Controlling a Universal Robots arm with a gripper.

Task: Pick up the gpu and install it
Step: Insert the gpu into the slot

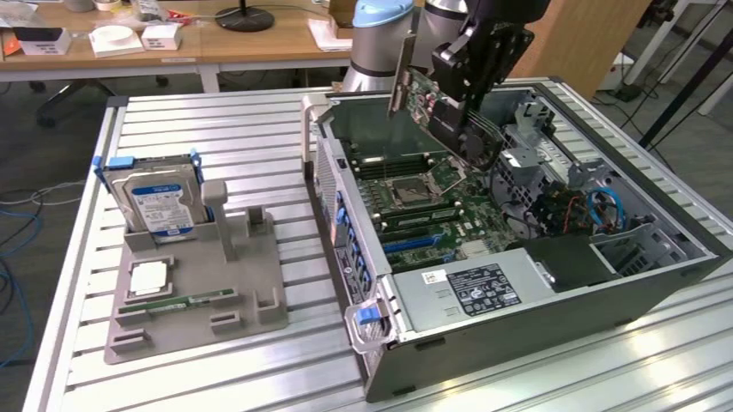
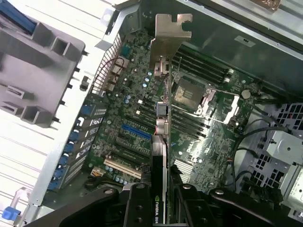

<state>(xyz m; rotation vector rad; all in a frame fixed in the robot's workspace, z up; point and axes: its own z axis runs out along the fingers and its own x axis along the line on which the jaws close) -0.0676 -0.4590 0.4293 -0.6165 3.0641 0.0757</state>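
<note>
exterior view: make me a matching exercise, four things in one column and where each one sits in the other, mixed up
Things
1. gpu
2. hard drive
3. memory stick
4. motherboard

Places
a. lying flat on the grey holder
b. fixed inside the open case
c. clamped in the gripper, over the open case
d. standing upright in the grey holder

Right pairs: 1-c, 2-d, 3-a, 4-b
</note>
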